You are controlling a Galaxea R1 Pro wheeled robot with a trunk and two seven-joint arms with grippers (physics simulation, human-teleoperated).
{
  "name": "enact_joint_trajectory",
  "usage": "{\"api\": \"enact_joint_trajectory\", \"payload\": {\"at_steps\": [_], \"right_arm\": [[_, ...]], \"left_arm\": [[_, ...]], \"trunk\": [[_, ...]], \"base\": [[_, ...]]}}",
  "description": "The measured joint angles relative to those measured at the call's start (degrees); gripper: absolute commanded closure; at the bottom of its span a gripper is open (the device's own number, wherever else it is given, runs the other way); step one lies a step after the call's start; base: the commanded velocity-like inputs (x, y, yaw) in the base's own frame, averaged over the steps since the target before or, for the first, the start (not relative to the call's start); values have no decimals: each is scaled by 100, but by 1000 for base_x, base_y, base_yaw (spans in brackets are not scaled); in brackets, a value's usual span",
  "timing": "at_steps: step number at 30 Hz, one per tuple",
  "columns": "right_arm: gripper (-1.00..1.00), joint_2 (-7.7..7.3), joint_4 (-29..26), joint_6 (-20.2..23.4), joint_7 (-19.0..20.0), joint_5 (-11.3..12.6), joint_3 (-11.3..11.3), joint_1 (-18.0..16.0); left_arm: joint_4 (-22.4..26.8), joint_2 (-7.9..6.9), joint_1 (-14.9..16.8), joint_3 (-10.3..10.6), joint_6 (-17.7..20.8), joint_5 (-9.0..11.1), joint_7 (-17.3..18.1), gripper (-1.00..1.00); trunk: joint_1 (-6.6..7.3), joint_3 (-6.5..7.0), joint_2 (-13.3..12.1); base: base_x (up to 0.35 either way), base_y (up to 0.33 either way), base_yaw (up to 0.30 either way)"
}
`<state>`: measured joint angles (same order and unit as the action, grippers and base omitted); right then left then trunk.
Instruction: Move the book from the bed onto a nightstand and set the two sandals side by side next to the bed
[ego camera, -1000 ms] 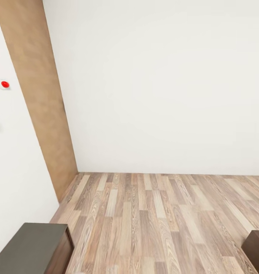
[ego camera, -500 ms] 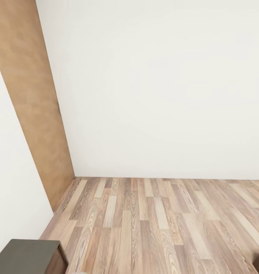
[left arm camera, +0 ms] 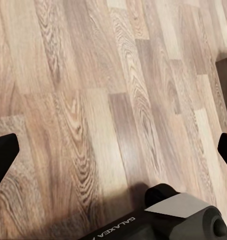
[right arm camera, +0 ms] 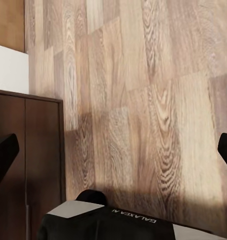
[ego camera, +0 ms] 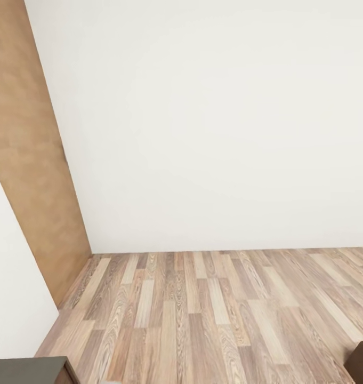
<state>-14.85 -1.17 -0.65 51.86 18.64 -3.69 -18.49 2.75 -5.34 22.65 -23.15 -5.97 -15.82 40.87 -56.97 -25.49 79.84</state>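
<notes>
fingers of the left gripper sit far apart at the two edges of the left wrist view, with bare floor between them; they hold nothing. the right gripper is spread wide too, over planks and beside a dark cabinet with two door panels. both hang low and idle, i'd say because the robot is travelling, not reaching.

in the head view a white wall fills the far side, with a tan panel at the far left. a dark cabinet top peeks in at the near left and another dark corner at the near right. whether either is a nightstand i cannot tell. book, bed and sandals lie somewhere else, so the search for them looks not yet done.
</notes>
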Motion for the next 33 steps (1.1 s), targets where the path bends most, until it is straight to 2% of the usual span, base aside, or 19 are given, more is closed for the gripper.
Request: {"api": "enact_joint_trajectory", "payload": {"at_steps": [33], "right_arm": [[-100, 0, -4, -2, -7, 0, 0, 0]], "left_arm": [[-9, 9, 0, 5, 2, 0, 0, -100]], "trunk": [[0, 0, 0]], "base": [[0, 0, -227]]}}
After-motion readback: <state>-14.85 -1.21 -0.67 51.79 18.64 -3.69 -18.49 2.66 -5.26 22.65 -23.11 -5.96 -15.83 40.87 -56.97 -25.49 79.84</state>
